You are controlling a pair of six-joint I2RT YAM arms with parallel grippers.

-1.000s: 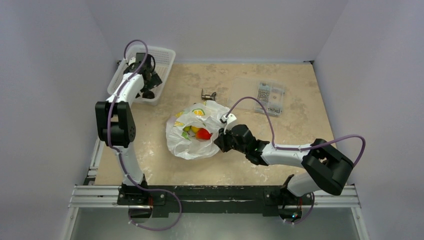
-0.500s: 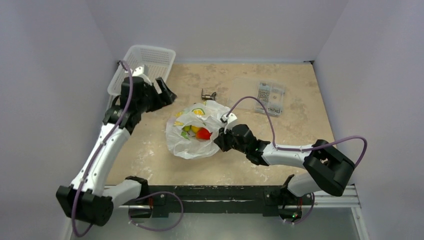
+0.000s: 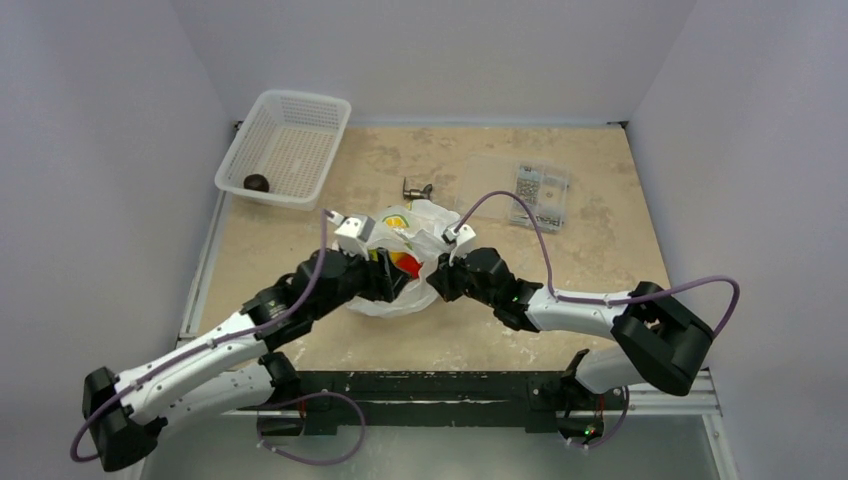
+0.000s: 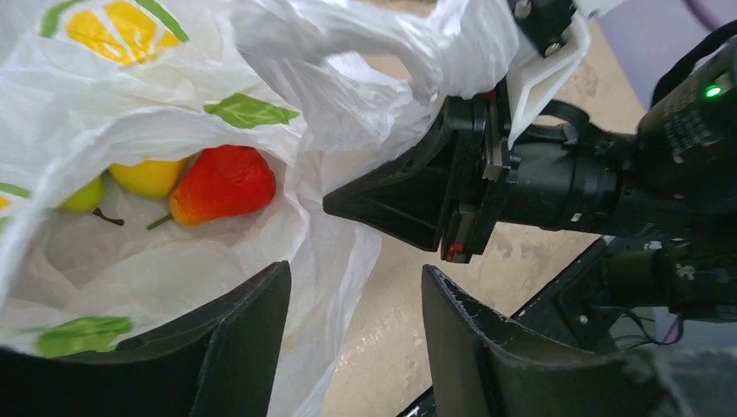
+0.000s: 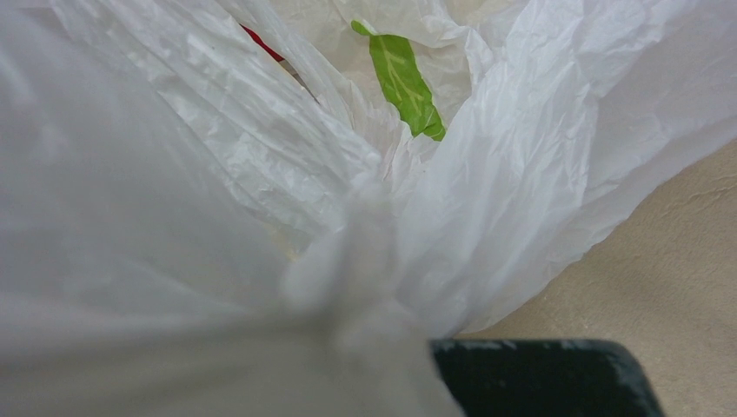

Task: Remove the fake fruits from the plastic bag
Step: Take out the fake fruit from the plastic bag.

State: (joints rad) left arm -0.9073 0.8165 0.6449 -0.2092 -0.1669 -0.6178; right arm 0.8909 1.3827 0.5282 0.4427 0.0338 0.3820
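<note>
While one fruit (image 3: 257, 183) sits in basket (image 3: 300, 95), approx 3 fruits (image 4: 222, 182) lie in bag (image 4: 130, 113), R gripper (image 4: 335, 201) pinching rim, L gripper (image 4: 355, 269) spread.

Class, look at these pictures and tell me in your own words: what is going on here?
The right arm holds an edge of the plastic bag pinched in its jaws. The left arm has its open jaws at the bag's mouth, near a red fruit, a yellow fruit and a green fruit inside. A dark fruit lies in the white basket.
</note>
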